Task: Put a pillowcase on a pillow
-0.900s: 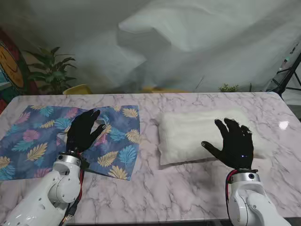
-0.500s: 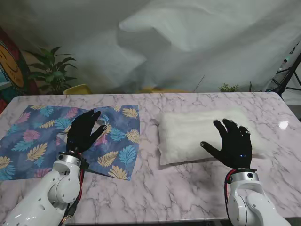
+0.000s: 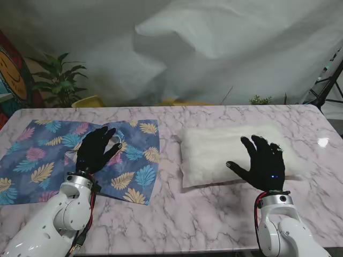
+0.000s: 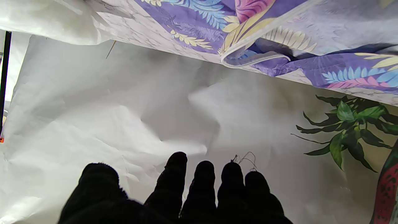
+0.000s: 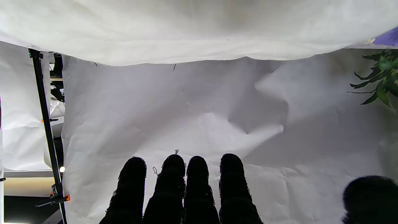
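Note:
A blue pillowcase (image 3: 48, 155) with a leaf print lies flat on the left of the marble table (image 3: 214, 214). Over its right half hovers my left hand (image 3: 94, 150), fingers spread and holding nothing. In the left wrist view the pillowcase (image 4: 279, 37) shows a folded hem, with my black fingers (image 4: 202, 183) apart from it. A white pillow (image 3: 214, 150) lies on the right of the table. My right hand (image 3: 261, 163) is open over the pillow's near right part. The right wrist view shows the pillow (image 5: 186, 31) and my fingers (image 5: 196, 186) extended.
A white sheet (image 3: 214, 48) hangs behind the table. A potted plant (image 3: 59, 80) stands at the far left, and a black tripod (image 3: 329, 80) at the far right. Bare marble lies between pillowcase and pillow and along the near edge.
My right hand has drifted slightly left and farther over the pillow. The left hand has barely moved.

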Action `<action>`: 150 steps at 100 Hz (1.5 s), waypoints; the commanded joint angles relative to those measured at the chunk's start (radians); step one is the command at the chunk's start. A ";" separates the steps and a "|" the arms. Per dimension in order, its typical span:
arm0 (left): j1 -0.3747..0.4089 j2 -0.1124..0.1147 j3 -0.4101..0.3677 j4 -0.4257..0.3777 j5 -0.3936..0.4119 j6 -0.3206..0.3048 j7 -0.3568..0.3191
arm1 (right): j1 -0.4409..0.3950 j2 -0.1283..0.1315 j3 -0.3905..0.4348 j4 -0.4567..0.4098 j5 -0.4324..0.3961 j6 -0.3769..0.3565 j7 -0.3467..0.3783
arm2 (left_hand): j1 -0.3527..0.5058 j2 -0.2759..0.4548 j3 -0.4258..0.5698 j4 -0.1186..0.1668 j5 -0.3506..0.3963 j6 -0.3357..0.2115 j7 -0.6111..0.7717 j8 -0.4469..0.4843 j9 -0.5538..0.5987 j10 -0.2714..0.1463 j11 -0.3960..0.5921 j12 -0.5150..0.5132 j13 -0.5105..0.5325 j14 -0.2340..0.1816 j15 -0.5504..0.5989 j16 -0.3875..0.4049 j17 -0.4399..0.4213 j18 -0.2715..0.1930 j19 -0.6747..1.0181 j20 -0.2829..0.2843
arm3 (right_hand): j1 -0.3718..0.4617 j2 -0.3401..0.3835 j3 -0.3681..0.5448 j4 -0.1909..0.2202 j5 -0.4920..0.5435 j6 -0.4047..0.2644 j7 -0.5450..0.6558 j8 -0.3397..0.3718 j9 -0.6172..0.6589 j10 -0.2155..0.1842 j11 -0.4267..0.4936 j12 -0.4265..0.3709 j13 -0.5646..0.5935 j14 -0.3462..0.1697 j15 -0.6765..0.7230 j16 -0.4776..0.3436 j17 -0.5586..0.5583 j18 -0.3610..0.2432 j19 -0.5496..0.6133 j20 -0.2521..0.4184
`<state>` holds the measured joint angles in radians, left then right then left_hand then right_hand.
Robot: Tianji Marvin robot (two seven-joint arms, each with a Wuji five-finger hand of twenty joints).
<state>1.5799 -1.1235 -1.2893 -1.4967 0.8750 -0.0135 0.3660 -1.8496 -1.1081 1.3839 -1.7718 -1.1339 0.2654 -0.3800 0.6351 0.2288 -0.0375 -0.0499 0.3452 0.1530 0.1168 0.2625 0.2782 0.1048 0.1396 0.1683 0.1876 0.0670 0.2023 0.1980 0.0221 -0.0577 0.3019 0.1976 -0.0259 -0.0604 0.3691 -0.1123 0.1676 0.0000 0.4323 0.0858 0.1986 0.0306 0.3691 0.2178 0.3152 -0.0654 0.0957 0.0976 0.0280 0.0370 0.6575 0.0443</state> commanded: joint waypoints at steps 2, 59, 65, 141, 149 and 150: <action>0.000 0.004 0.000 -0.010 0.013 0.007 -0.019 | 0.000 0.001 -0.003 0.000 0.000 0.001 0.008 | 0.020 -0.015 -0.002 0.019 0.009 -0.015 0.002 -0.006 0.004 -0.019 0.003 -0.007 -0.014 0.032 -0.012 -0.013 -0.029 -0.018 -0.010 -0.018 | -0.017 0.025 -0.010 -0.002 -0.016 0.001 0.011 -0.021 0.012 0.006 0.018 0.004 0.009 -0.002 -0.034 0.000 -0.006 0.010 -0.002 0.000; 0.009 0.093 -0.301 -0.049 0.179 -0.123 -0.506 | 0.004 -0.002 -0.001 0.014 0.016 -0.001 -0.004 | 0.389 -0.244 0.026 0.024 -0.205 -0.133 -0.065 0.013 -0.165 0.037 -0.106 0.013 -0.111 0.138 -0.035 0.068 0.023 0.186 -0.191 0.001 | -0.012 0.032 -0.015 -0.002 -0.013 0.004 0.018 -0.027 0.020 0.004 0.022 0.006 0.014 -0.003 -0.032 0.002 -0.007 0.025 0.003 0.005; -0.005 0.104 -0.317 -0.032 0.195 -0.139 -0.566 | 0.004 -0.002 0.000 0.015 0.017 0.000 -0.004 | 0.412 -0.280 0.028 0.024 -0.206 -0.131 -0.090 0.005 -0.178 0.049 -0.140 0.032 -0.118 0.131 -0.052 0.057 0.023 0.173 -0.214 0.015 | -0.012 0.033 -0.016 -0.002 -0.012 0.005 0.019 -0.028 0.022 0.005 0.023 0.006 0.015 -0.004 -0.032 0.002 -0.006 0.027 0.005 0.006; -0.249 0.193 -0.224 0.219 0.434 -0.456 -0.822 | 0.003 -0.003 0.002 0.013 0.023 0.002 0.003 | 0.271 -0.599 0.653 -0.037 -0.153 -0.174 -0.046 0.009 -0.206 0.131 -0.179 -0.157 -0.169 0.118 -0.192 0.076 -0.030 0.124 -0.280 0.008 | 0.004 0.037 -0.026 0.000 -0.004 0.022 0.023 -0.032 0.034 0.000 0.032 0.011 0.026 -0.007 -0.031 0.003 -0.006 0.030 0.009 0.010; -0.273 0.199 -0.199 0.248 0.457 -0.474 -0.799 | 0.004 -0.002 0.002 0.014 0.023 0.001 0.004 | 0.249 -0.594 0.653 -0.041 -0.125 -0.193 0.039 0.039 -0.207 0.136 -0.179 -0.157 -0.170 0.114 -0.209 0.029 -0.052 0.117 -0.296 -0.003 | 0.006 0.038 -0.028 0.001 -0.005 0.022 0.022 -0.032 0.033 0.000 0.033 0.012 0.026 -0.008 -0.031 0.003 -0.006 0.030 0.009 0.010; -0.276 0.199 -0.196 0.251 0.460 -0.475 -0.797 | 0.004 -0.002 0.002 0.014 0.023 0.001 0.004 | 0.246 -0.592 0.652 -0.041 -0.120 -0.195 0.045 0.041 -0.207 0.136 -0.179 -0.157 -0.171 0.114 -0.210 0.026 -0.055 0.116 -0.297 -0.003 | 0.006 0.038 -0.028 0.000 -0.005 0.023 0.023 -0.032 0.034 0.000 0.033 0.012 0.026 -0.008 -0.031 0.003 -0.006 0.029 0.009 0.010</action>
<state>1.3168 -0.9272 -1.4927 -1.2537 1.3291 -0.4797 -0.4166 -1.8426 -1.1089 1.3864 -1.7590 -1.1111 0.2629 -0.3767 0.9092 -0.3345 0.5755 -0.0540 0.1926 -0.0119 0.1130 0.2795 0.1143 0.2069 -0.0154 0.0285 0.0597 0.1744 0.0291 0.2548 -0.0056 0.0632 0.0553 0.2122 -0.0237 -0.0604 0.3606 -0.1123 0.1676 0.0000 0.4444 0.0738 0.2337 0.0318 0.3832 0.2201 0.3280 -0.0654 0.0957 0.0975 0.0286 0.0609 0.6605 0.0461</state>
